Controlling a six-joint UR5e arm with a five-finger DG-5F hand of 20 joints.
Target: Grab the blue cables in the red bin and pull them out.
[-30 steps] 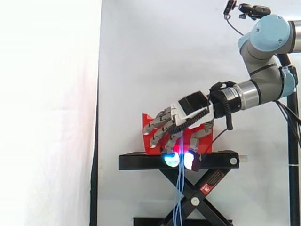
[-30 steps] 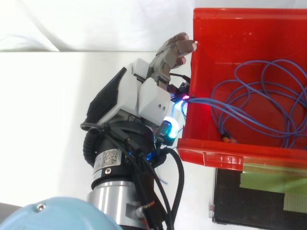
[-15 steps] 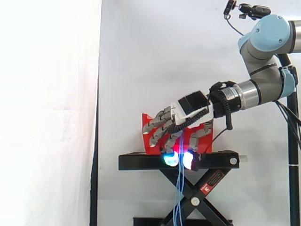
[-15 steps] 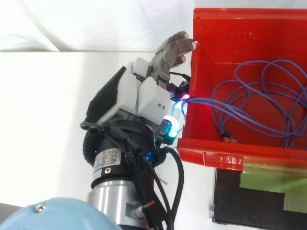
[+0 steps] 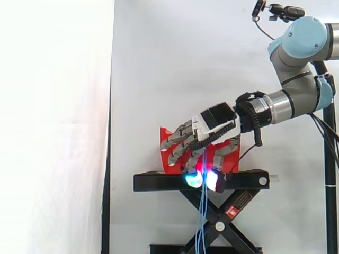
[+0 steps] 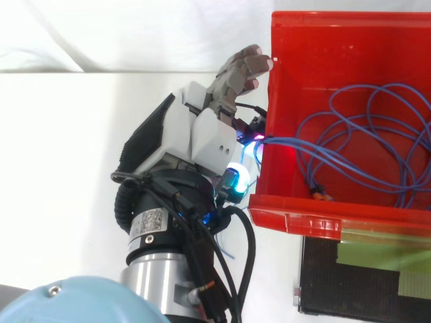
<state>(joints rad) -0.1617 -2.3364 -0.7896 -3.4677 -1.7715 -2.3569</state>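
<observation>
The hand (image 6: 202,138) has barely shifted in the last second. Its lower fingers (image 5: 193,180) pinch the blue cables (image 6: 377,134), upper ones spread. Below the fingers strands hang past the black stand (image 5: 159,181); beyond them, loops lie coiled inside the red bin (image 6: 337,30).

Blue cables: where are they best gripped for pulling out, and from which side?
Grip the blue cables where their strands cross the wall of the red bin and hang down outside, coming from outside that wall. There they run bunched together, while inside the bin the loops lie spread out. The hand pinches them at that spot.
</observation>
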